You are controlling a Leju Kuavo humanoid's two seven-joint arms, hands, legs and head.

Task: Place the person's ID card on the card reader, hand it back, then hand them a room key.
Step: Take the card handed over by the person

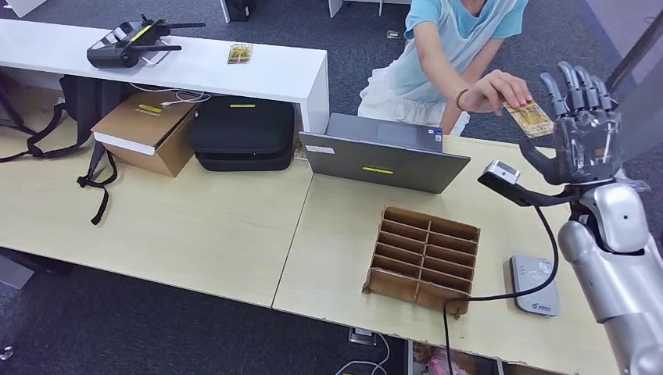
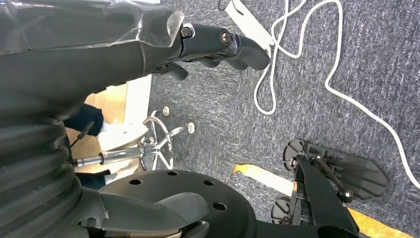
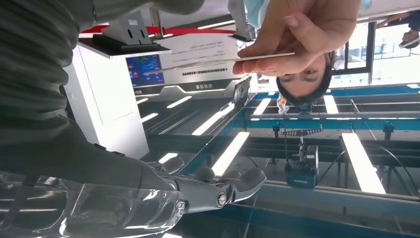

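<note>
The right hand [image 1: 585, 129] is raised above the far right corner of the worktop [image 1: 195, 226], fingers upright and spread apart, palm turned toward the person, and it holds nothing. The ID card [image 1: 530, 117] is pinched in the person's hand [image 1: 492, 90], just beside the robot's fingertips but, as far as I can judge, not yet touching them. In the right wrist view the card appears edge-on as a thin line [image 3: 218, 62] between the person's fingers, apart from the robot's dark fingers [image 3: 233, 181].

The step in hand seems to be receiving the card. To do it well, the hand should move a little toward the card so that its free edge goes between thumb and fingers, then close gently on the flat faces and wait until the person lets go. The grip should leave most of the card free, because it must afterwards lie flat on the card reader [image 1: 535, 284], which rests on the worktop near the robot, beside the wooden divider tray [image 1: 422, 258].

The left hand [image 2: 208, 44] hangs low over the carpet, fingers lightly curled and apart, holding nothing.
</note>
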